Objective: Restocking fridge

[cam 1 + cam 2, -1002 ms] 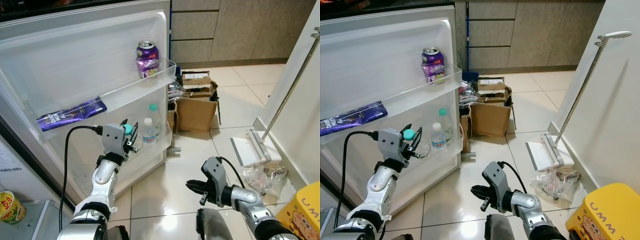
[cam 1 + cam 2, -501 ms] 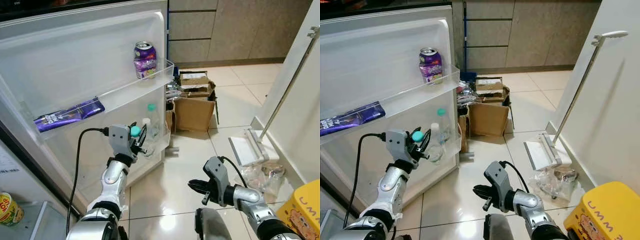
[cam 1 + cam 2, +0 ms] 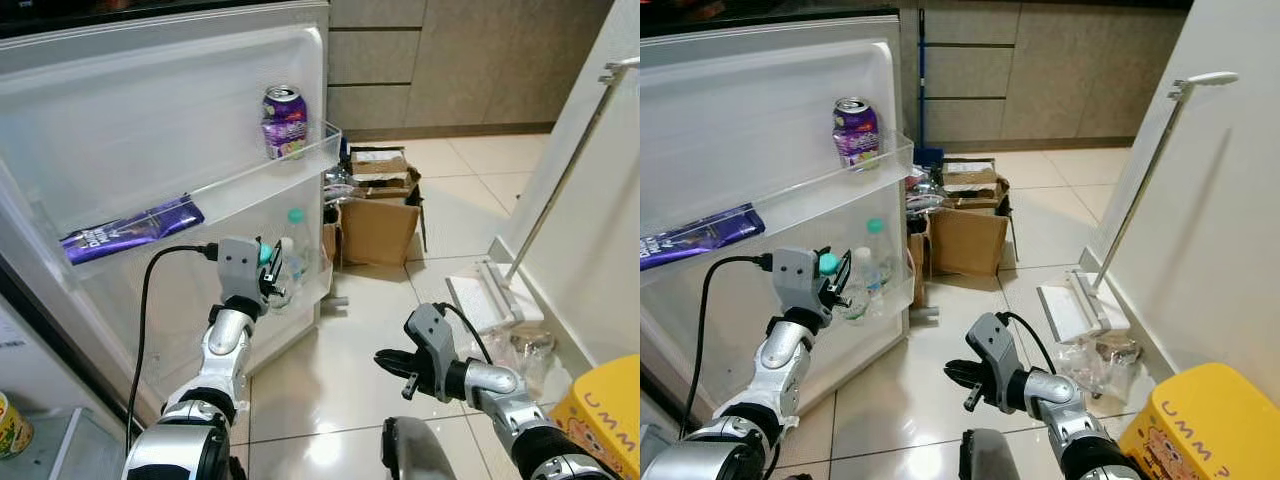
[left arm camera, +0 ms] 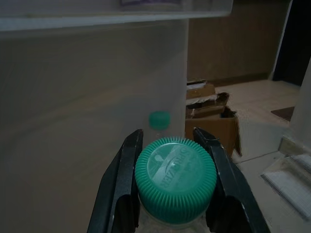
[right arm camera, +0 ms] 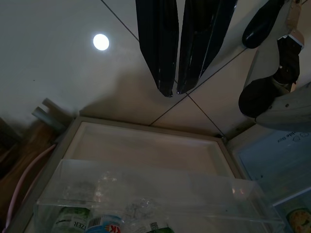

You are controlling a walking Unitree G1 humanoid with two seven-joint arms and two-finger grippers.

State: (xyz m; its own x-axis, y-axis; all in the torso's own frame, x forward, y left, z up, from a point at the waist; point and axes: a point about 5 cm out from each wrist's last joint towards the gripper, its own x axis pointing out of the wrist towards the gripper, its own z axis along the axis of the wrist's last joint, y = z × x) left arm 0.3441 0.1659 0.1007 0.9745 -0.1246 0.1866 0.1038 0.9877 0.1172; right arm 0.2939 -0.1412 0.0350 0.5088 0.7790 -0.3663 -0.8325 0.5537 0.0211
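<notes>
A cardboard box [image 3: 380,215] sits on the tiled floor [image 3: 350,340] near a dustpan [image 3: 490,298] and yellow bin [image 3: 1215,425].

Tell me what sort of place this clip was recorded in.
Most likely a home kitchen: an open fridge door with a purple can on its shelf, tall cabinets behind, and a tiled floor with a cardboard box.

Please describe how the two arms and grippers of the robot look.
Both arms are silver metal with rounded joints. The left gripper and right gripper each have a grey boxy housing and two long black fingers. A black cable loops from each housing.
</notes>
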